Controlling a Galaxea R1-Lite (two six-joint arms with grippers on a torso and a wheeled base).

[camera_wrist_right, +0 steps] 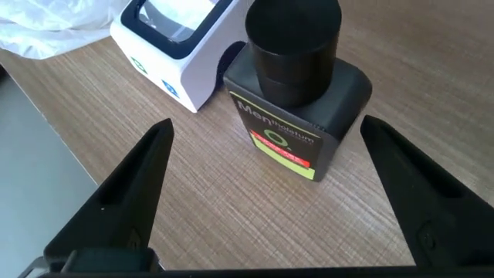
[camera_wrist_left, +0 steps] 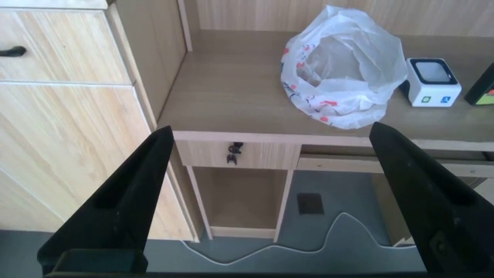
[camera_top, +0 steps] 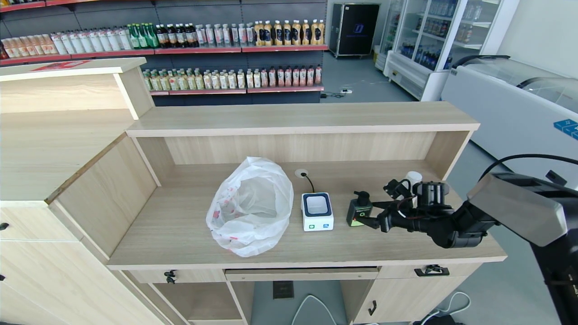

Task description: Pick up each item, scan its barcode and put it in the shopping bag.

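Standing right of centre, dark square bottle with black cap on wooden table, beside white scanner box; white plastic shopping bag at centre. Right fingers released, spread wide, bottle just ahead, untouched. Left fingers released too.

Left gripper held high, right gripper stretched forward, both spread wide.

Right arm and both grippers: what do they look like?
The right arm is black with a grey angular cover and a black cable looping above. The right gripper and left gripper each have two black tapered fingers.
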